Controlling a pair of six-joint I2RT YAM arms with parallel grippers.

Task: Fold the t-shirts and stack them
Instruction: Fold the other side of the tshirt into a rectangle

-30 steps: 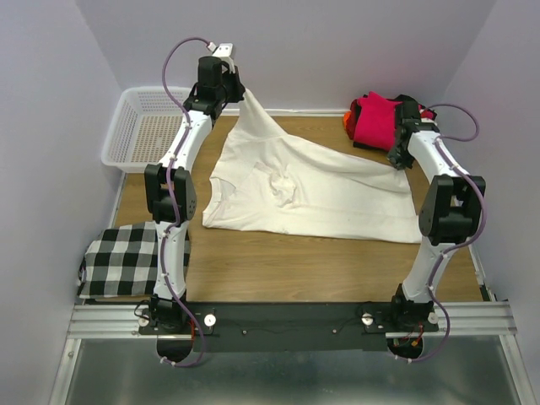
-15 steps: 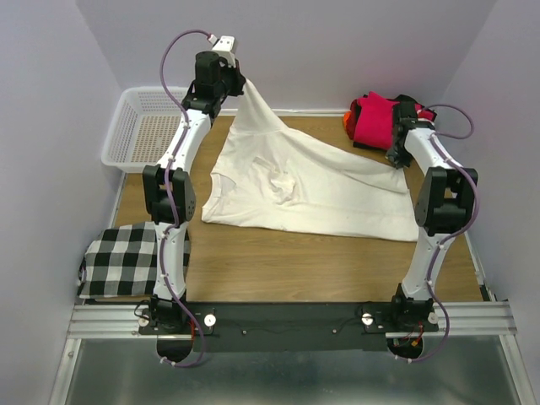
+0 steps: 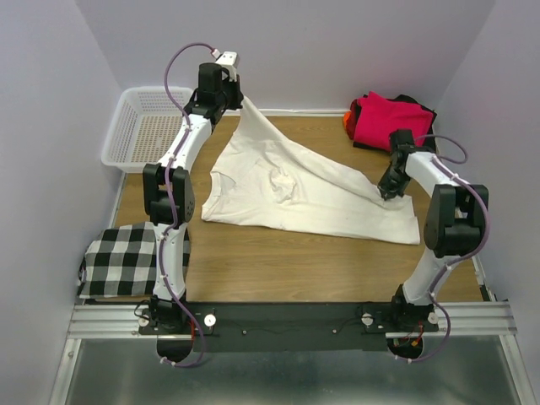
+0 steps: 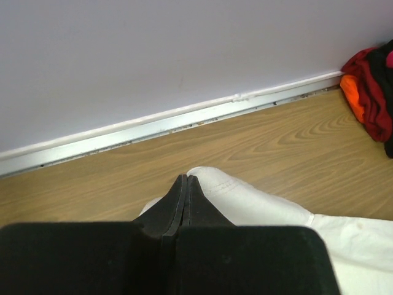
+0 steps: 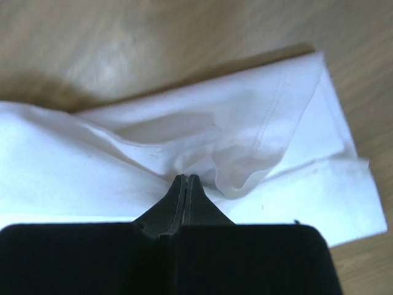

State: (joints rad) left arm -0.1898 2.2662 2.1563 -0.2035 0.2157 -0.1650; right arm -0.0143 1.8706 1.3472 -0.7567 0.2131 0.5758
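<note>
A large cream t-shirt (image 3: 312, 190) lies across the middle of the table. One corner is pulled up into a peak at the back. My left gripper (image 3: 239, 99) is shut on that raised corner near the back wall. In the left wrist view the cream t-shirt (image 4: 258, 206) shows just behind the shut left gripper (image 4: 186, 178). My right gripper (image 3: 386, 192) is low over the shirt's right part, shut on a bunched fold. The right wrist view has the cream t-shirt (image 5: 245, 141) gathered at the right gripper (image 5: 186, 178). Folded magenta-red, black and orange t-shirts (image 3: 390, 118) are stacked at the back right.
A white mesh basket (image 3: 143, 126) stands on the table's back left corner. A black-and-white checked cloth (image 3: 126, 260) lies at the near left beside the left arm's base. The folded stack (image 4: 371, 92) sits by the back wall rail (image 4: 184, 120).
My right gripper has come away from the folded stack, down and toward the near side, carrying the shirt's right edge onto the spread cloth. The left gripper has barely shifted.
</note>
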